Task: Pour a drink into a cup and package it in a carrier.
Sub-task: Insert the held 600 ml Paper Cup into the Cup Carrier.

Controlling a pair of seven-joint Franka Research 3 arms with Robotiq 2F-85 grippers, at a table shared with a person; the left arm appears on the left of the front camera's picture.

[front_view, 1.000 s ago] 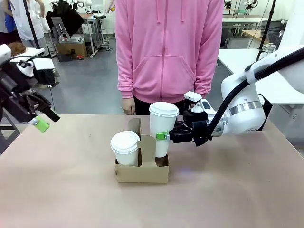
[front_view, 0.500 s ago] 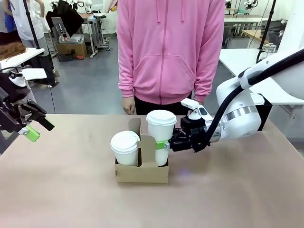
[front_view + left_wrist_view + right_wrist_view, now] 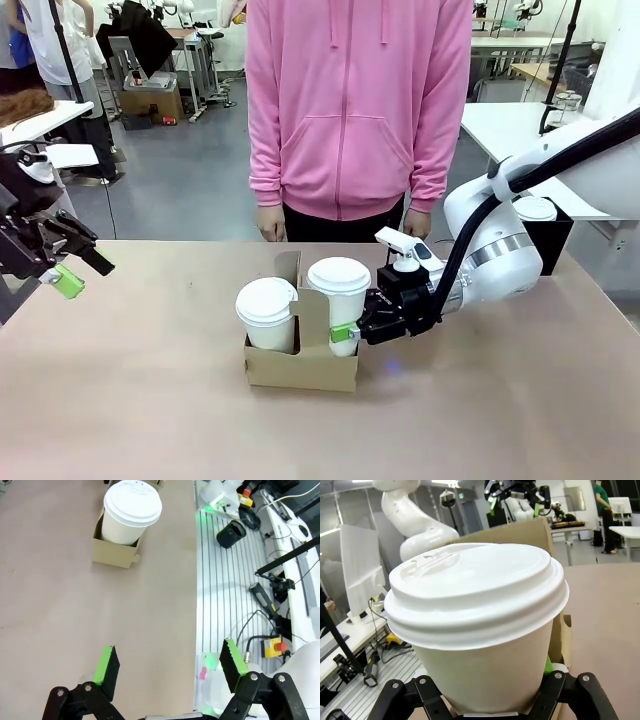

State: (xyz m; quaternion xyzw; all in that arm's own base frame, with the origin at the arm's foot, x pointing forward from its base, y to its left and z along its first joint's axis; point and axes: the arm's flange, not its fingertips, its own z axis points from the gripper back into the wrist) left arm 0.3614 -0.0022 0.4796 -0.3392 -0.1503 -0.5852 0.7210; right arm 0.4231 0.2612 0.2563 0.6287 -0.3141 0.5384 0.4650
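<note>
The right tool grips a lidded white cup by its lower wall, green pads pressed to either side, with the cup being lowered upright into the near-side slot of a brown cardboard carrier at the middle of the desk. From the wrist camera on that arm, the cup rises directly ahead of the tool, its lid close to the lens and the carrier's cardboard wall standing just behind it. A second lidded cup sits in the carrier's other slot, on the far side of the centre handle from the right tool. The left tool hangs above the desk's edge, well apart from the carrier, its fingers spread wide and holding nothing. Its own wrist camera shows the two green pads far apart over bare desk surface, with the second cup and a corner of the carrier well ahead of it. A person in a pink hooded top stands at the far side of the desk, beyond the carrier, one hand hanging at the desk's far edge.
</note>
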